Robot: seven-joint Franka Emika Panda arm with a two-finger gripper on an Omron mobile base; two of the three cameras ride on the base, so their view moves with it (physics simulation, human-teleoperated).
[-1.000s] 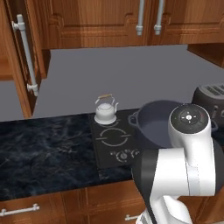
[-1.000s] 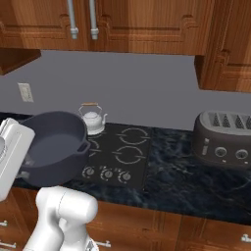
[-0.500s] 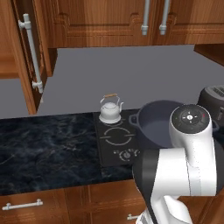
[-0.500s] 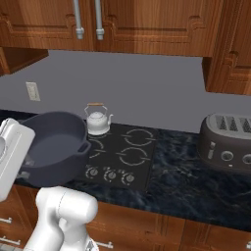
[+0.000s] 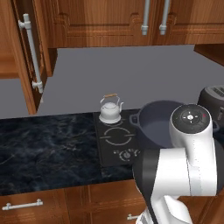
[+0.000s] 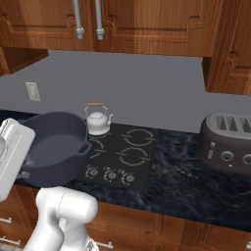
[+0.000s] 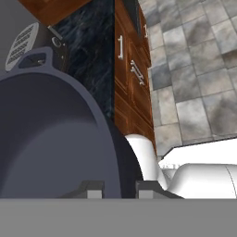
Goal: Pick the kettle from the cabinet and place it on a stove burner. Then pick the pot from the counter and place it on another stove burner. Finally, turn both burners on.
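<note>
The wide dark grey pot (image 5: 158,124) hangs in the air in front of the stove, and my gripper (image 7: 119,190) is shut on its rim. Its dark wall (image 7: 51,139) takes up the left of the hand view, with a loop handle at the far side. From the right base view the pot (image 6: 51,149) covers the cooktop's left edge. The small white kettle (image 5: 109,110) stands on the rear left stove burner (image 6: 97,121). A front burner ring (image 5: 115,136) lies bare, as do the right-hand rings (image 6: 133,157). The cabinet door (image 5: 27,57) stands open at the upper left.
A dark toaster (image 6: 230,142) sits on the black marble counter (image 6: 188,182) right of the cooktop, and shows at the right edge (image 5: 214,97) from the other side. Round knobs (image 6: 110,174) line the cooktop's front. Closed upper cabinets (image 6: 147,24) hang above.
Both base views have shifted a little, so the camera has moved; kettle and stove sit slightly further right in the picture. The pot stays in the grip.
</note>
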